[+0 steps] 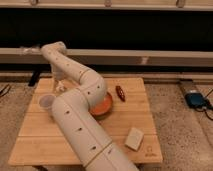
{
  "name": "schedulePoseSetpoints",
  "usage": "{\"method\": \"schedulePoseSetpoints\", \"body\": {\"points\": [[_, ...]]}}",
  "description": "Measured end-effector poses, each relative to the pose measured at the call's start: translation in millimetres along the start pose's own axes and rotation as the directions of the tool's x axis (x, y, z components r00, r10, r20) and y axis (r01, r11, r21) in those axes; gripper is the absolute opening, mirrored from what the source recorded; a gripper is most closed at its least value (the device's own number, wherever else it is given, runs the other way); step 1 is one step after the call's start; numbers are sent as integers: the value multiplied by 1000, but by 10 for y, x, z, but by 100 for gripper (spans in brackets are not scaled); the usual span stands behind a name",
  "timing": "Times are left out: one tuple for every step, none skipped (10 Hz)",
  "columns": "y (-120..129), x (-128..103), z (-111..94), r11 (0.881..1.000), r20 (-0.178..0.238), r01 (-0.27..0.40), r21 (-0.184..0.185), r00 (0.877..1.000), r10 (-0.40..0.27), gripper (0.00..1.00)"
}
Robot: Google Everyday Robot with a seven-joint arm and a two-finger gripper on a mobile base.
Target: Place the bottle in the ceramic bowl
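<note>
Where the pale arm bends down over the far-left part of the light wooden slatted tabletop (125, 120), a small whitish shape shows that looks like the slim white plastic bottle (61, 88). It is right at the gripper (58, 83), which hangs from the wrist above that spot. The gripper is open, not clenched on the bottle; whether the bottle touches the wood cannot be told.

Just nearer, a translucent plastic cup (46, 103) stands upright by the left edge. To the right, well apart from the bottle, sits the round, glossy orange ceramic bowl (104, 106), its left side hidden behind the arm's thick cream link. A small dark red object (120, 93) lies just right of the bowl's far rim. A flat pale square block (134, 138) rests near the front right corner.
</note>
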Motion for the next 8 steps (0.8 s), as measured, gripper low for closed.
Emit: {"method": "schedulePoseSetpoints", "body": {"points": [[0, 0, -1, 1000, 0, 0, 0, 1000, 0, 80], [0, 0, -1, 1000, 0, 0, 0, 1000, 0, 80], [1, 0, -1, 1000, 0, 0, 0, 1000, 0, 80], [1, 0, 0, 1000, 0, 0, 0, 1000, 0, 80], [0, 0, -1, 1000, 0, 0, 0, 1000, 0, 80], [3, -15, 8, 1000, 4, 1, 2, 1000, -1, 80], [2, -53, 29, 1000, 7, 6, 15, 1000, -6, 80], [24, -145, 35, 1000, 13, 10, 29, 1000, -10, 80]]}}
